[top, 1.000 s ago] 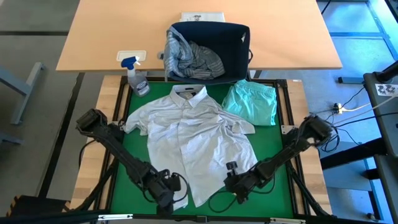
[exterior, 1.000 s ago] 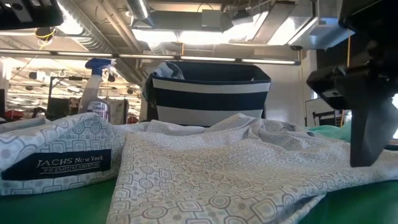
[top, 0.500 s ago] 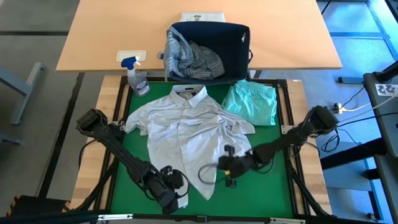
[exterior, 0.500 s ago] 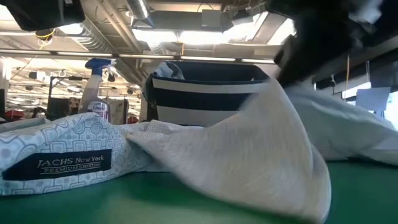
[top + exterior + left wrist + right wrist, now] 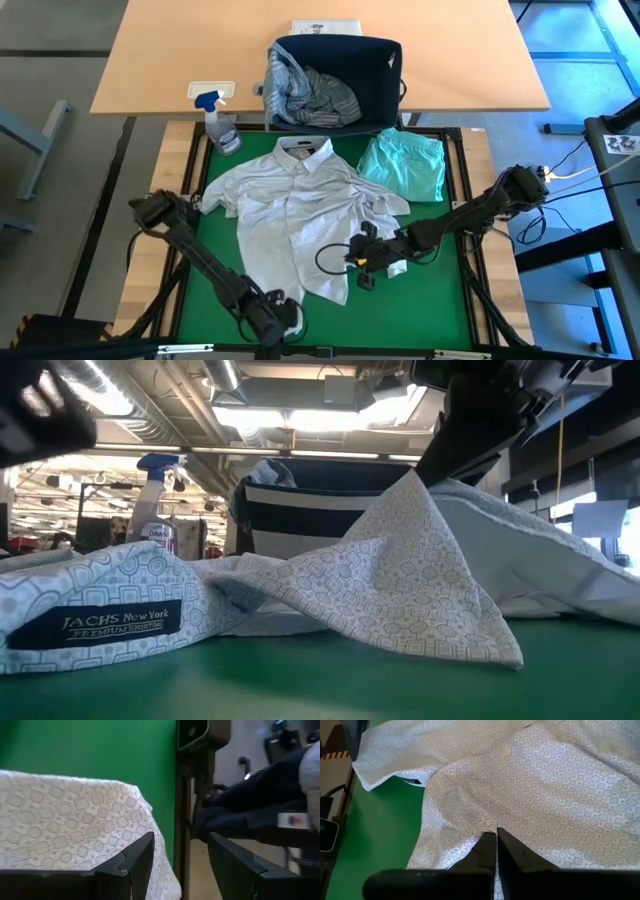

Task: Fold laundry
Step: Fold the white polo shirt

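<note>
A pale, small-patterned button-up shirt [image 5: 290,210] lies spread on the green mat, collar toward the far edge. My right gripper [image 5: 362,262] is over its lower right part, shut on the cloth. In the low view that part stands up like a tent [image 5: 400,580] under the dark gripper [image 5: 450,440]. My left gripper [image 5: 272,320] is open at the near edge, just off the shirt's lower left hem [image 5: 65,820]. A folded mint-teal garment [image 5: 405,165] lies on the mat's far right. A grey-blue striped shirt [image 5: 300,95] sits in the basket. No white t-shirt shows. My right gripper pinches a raised fold of the shirt's lower right front [image 5: 492,822] between its two fingers, coming from above at a slant. That part is lifted clear, and the cloth slopes down from it to the mat [image 5: 505,655]. How many layers it holds, I cannot tell.
The navy-and-white striped basket [image 5: 385,75] stands on the wooden table past the mat's far edge. A spray bottle [image 5: 220,125] stands at the mat's far left corner. Bare green mat [image 5: 430,300] shows near the right and along the near edge.
My right gripper has moved up and toward the table's left and far side. It has lifted a fold of the shirt's lower right front off the mat. The collar and left side have stayed put. My left gripper has drawn back slightly toward the near edge.
</note>
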